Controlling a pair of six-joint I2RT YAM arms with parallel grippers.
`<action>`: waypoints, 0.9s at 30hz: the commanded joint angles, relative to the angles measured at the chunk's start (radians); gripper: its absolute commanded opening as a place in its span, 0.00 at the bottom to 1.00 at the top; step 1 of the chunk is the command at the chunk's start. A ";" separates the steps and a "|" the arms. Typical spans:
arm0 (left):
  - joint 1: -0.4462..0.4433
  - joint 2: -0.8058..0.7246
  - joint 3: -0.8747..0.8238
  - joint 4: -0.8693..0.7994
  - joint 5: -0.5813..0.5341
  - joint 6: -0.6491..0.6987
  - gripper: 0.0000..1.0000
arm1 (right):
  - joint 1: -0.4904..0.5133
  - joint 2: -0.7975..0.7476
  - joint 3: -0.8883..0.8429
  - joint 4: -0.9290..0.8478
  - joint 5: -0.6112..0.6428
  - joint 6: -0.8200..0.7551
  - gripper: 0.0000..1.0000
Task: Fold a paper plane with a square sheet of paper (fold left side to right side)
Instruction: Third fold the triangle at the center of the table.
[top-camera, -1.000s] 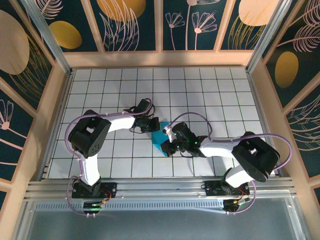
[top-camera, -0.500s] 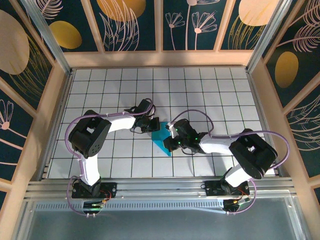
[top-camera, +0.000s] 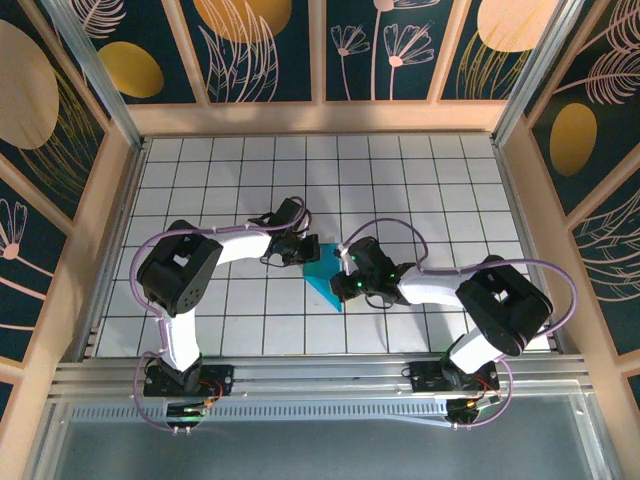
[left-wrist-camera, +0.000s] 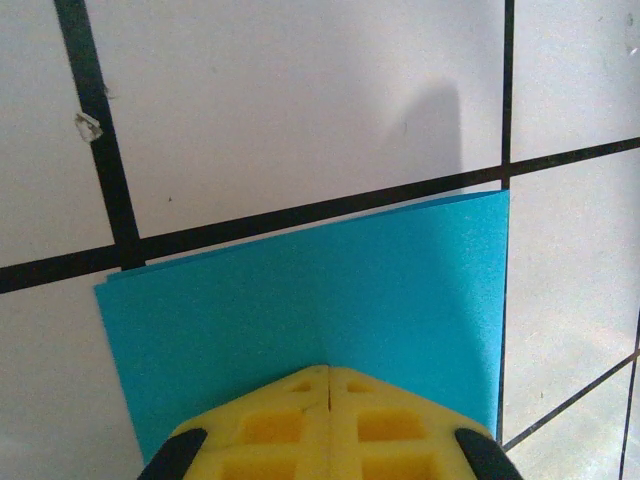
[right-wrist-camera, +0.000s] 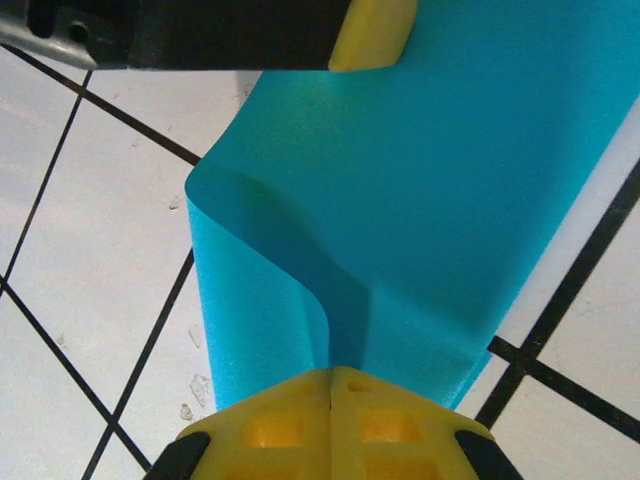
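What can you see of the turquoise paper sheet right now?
The turquoise-blue sheet of thin paper lies on the white tiled table, folded, with a pointed outline from above. In the left wrist view it lies flat in two plain layers, with the shut left hand resting on it. In the right wrist view one flap curls up into the shut right hand, which pinches it.

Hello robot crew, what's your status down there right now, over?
Left gripper shut, tip on blue paper sheet. Right gripper shut, pinching its curled-up edge. No obstruction seen.
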 joint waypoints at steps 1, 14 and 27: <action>-0.004 0.053 -0.011 -0.081 -0.069 0.010 0.02 | -0.009 0.010 0.026 -0.015 0.034 0.004 0.00; -0.007 0.053 -0.011 -0.084 -0.072 0.008 0.02 | -0.014 0.005 0.029 -0.020 0.049 -0.001 0.00; -0.007 0.054 -0.008 -0.086 -0.075 0.009 0.02 | -0.018 0.012 0.037 -0.028 0.061 -0.005 0.00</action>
